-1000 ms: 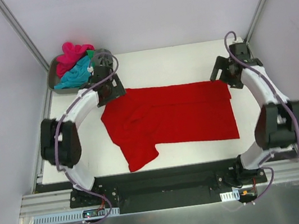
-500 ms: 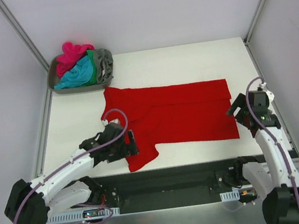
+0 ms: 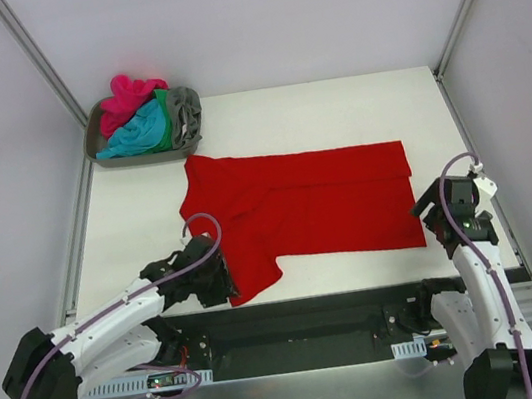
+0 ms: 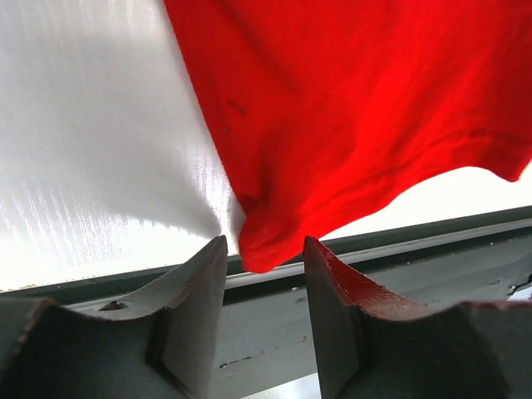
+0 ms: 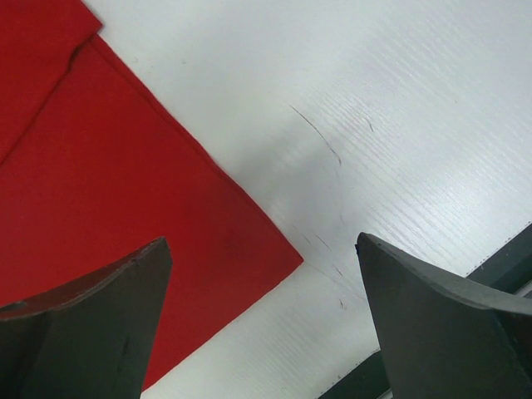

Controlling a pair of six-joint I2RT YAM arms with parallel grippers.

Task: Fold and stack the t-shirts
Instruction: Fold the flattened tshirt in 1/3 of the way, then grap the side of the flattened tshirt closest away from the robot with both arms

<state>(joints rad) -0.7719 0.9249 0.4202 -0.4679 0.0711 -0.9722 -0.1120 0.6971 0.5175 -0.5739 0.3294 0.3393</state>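
The red t-shirt [image 3: 308, 208] lies spread flat across the middle of the table [image 3: 333, 108], its long side running left to right and one flap reaching toward the near edge on the left. The step in hand looks like the first fold: both arms are low at the shirt's near side, each at a corner.

The left hand [image 4: 264, 249] sits at the tip of that near-left flap. Its jaws stand a little apart with the cloth's corner between them, and a sliver of gap shows on one side, so it does not look pinched yet. The right hand [image 5: 262, 249] hovers over the near-right corner with its jaws wide apart and nothing in them.

Next, I judge, both hands need to close on their corners, the right one first dropping to the cloth. Then they should lift together and carry the near edge over toward the far side, keeping the cloth taut so it does not bunch.

The other t-shirts [image 3: 136, 114] are heaped in the tray [image 3: 93, 144] at the far-left corner, too tangled to count surely. From above, the left hand [image 3: 221, 286] covers the flap's tip. Whether that flap is a sleeve I cannot tell, and no collar can be made out. Both wrist views cut off most of the shirt.
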